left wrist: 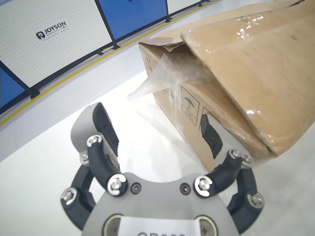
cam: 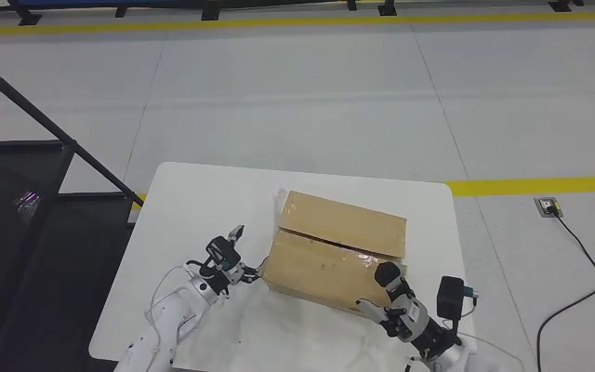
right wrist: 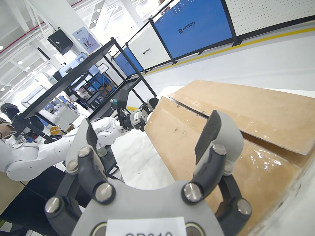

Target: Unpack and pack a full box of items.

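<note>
Cardboard box, printed umbrella pictogram — glossy tape

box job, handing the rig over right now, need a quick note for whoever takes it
Left gripper: open, holding nothing, at the end of the box where loose tape hangs.
Right gripper: open, holding nothing, by the near corner at the box's other end.
Box: in the middle of the table, flaps down but gaping along the seam; contents hidden.
Done: the tape looks peeled at one end, nothing more.
Left: open the flaps, unpack everything, repack.
</note>
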You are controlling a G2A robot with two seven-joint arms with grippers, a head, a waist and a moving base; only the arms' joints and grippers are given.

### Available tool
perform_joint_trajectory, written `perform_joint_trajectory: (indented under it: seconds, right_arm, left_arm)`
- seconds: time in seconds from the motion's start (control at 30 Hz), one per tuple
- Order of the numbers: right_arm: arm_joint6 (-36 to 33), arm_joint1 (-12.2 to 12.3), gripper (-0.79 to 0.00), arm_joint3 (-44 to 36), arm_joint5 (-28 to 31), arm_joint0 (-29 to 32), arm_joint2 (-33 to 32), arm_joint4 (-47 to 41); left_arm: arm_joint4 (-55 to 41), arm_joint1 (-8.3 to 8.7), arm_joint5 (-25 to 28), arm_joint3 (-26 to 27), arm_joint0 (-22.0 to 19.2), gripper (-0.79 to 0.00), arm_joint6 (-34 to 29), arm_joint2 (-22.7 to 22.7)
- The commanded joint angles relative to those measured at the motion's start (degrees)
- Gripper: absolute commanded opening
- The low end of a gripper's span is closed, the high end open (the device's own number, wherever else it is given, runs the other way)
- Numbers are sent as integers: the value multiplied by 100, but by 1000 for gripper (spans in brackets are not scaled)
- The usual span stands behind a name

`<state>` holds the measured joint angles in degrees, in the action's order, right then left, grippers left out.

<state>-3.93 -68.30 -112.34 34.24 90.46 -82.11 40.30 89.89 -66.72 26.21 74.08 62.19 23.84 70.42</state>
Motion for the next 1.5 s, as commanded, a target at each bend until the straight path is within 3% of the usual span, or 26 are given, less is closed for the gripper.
perform_joint_trajectory:
  seconds: [0.0,0.23,0.47,0.7,1.1,1.47]
  right_arm:
    - [-19,0,0,39,-7,-49,17,-20]
    - [-34,1,0,200,46,-201,65,-127]
    - [17,7,0,320,115,-246,60,-154]
    - [30,15,0,345,138,-233,49,-185]
    - [248,41,0,179,115,196,-150,-87]
    - [373,50,0,129,115,392,-201,-38]
  left_arm:
    - [4,-6,-37,61,39,0,-33,-38]
    - [-74,-37,-133,175,155,0,-58,-168]
    - [-421,-41,-728,-40,155,0,-298,152]
    - [-117,-148,-1007,-674,-374,0,-211,-215]
    - [159,-505,-1571,-1689,-1351,0,12,-1114]
    - [79,-636,-1937,-2070,-1539,0,461,-1201]
